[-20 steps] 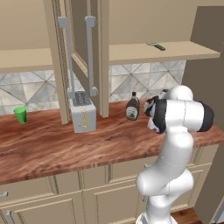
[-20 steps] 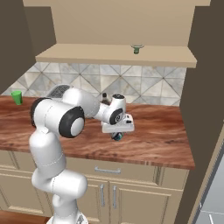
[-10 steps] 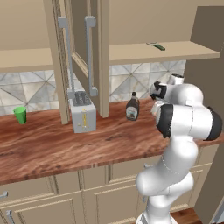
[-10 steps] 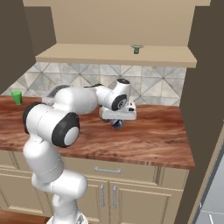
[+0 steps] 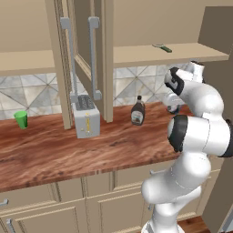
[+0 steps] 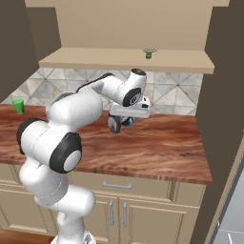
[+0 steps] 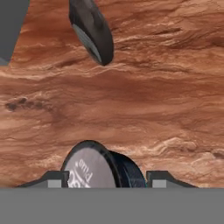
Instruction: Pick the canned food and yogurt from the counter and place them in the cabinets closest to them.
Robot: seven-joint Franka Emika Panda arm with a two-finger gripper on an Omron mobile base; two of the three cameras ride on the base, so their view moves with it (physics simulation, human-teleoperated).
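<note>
The yogurt (image 7: 94, 168), a squat dark cup with a bluish band and a grey lid, sits tilted between my gripper's (image 7: 107, 180) two fingertips, and both touch its sides. In the right base view the gripper (image 6: 122, 125) is low over the wooden counter (image 6: 157, 143) near the back wall, shut on the yogurt (image 6: 127, 121). From the left base view the gripper (image 5: 173, 108) is to the right of the syrup bottle. A tan wall cabinet (image 5: 82, 50) stands open above the toaster. The canned food is out of view.
A brown syrup bottle (image 5: 138, 111), a toaster (image 5: 86, 120) and a green cup (image 5: 20, 119) stand on the counter. An open shelf (image 6: 128, 59) above my hand carries a small tool (image 6: 149, 53). A dark rounded thing (image 7: 92, 30) lies beyond the yogurt.
The arm has drawn its elbow back and down. The hand has risen and carried the yogurt up with it.
</note>
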